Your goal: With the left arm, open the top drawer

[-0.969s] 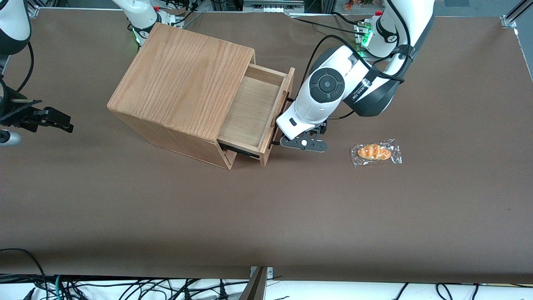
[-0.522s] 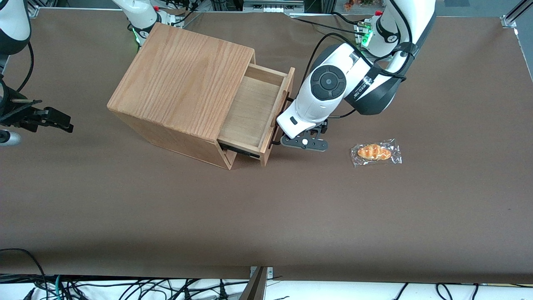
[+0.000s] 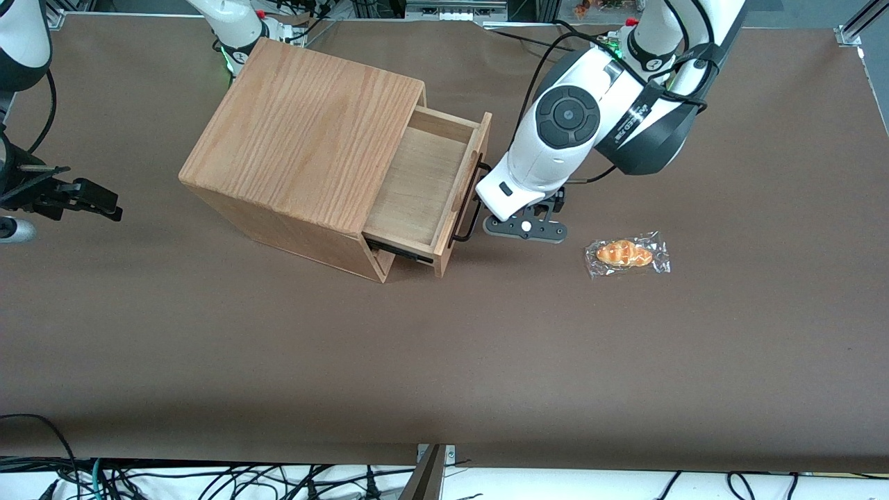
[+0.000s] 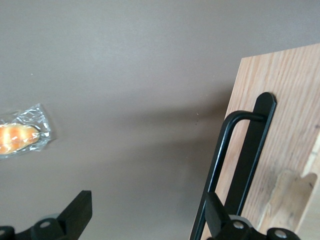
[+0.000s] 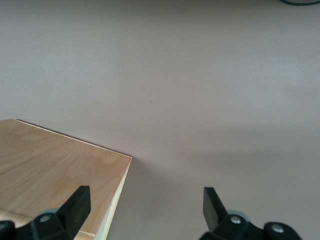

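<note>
The top drawer stands pulled well out of the wooden cabinet, with its pale plank inside showing. Its long black bar handle runs along the drawer front. The left arm's white wrist hangs in front of the drawer, toward the working arm's end of the table. The left arm's gripper is held high, a short gap away from the handle. In the left wrist view the gripper is open and empty over bare table. The handle lies beside one fingertip, outside the gap.
A bread roll in a clear wrapper lies on the brown table, nearer the working arm's end than the gripper. It also shows in the left wrist view. The cabinet's top shows in the right wrist view.
The gripper has drawn back from the drawer front, toward the working arm's end and a little higher. The drawer has stayed where it was.
</note>
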